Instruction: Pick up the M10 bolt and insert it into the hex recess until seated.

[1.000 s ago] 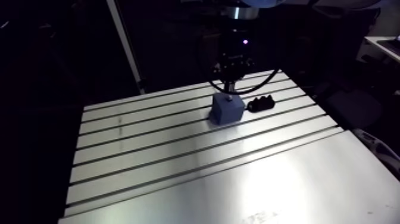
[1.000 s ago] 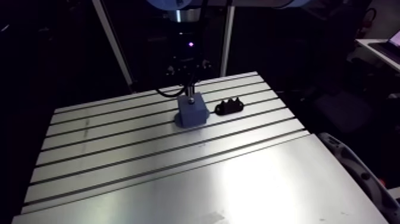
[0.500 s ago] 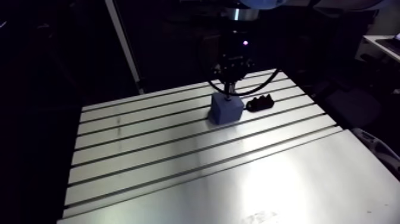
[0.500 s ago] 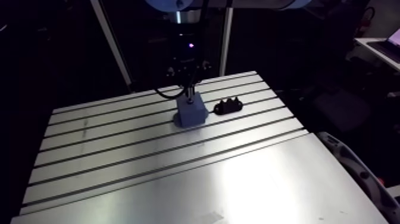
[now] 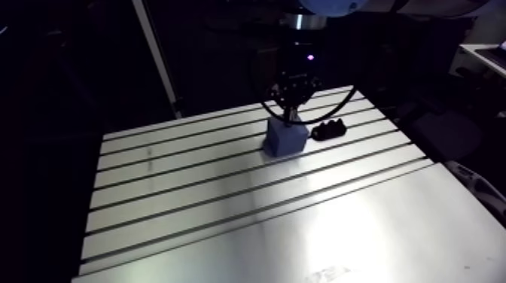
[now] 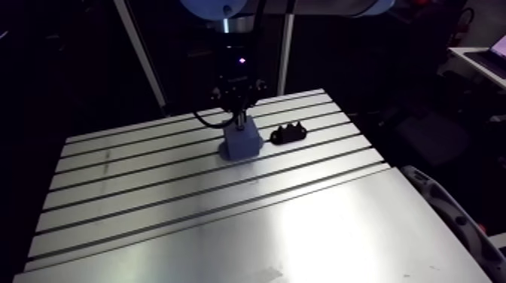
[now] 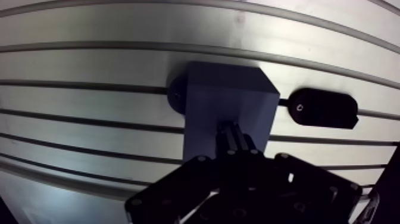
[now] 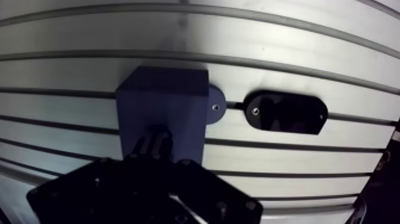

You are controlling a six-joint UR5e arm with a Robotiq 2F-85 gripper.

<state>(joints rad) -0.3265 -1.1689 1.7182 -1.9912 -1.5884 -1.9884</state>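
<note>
A blue block (image 5: 285, 138) stands on the slotted table (image 5: 226, 203) at the back; the wrist view shows its top face (image 7: 229, 95). My gripper (image 7: 231, 142) hangs straight over the block (image 6: 241, 141), its fingers close together on a dark bolt (image 8: 156, 138). The bolt's end points down onto the block's top. The bolt and the fingers hide the hex recess. In the arm view the gripper (image 5: 291, 111) sits just above the block, with a thin dark shank reaching the top face.
A black holder (image 7: 322, 108) with ridges lies on the table just right of the block (image 5: 330, 130). A round foot (image 8: 213, 108) sticks out at the block's base. The table's slots run left to right.
The gripper has come down a little toward the block's top, and the dot seen earlier on the top face is now covered. The block and the black holder have stayed put.
</note>
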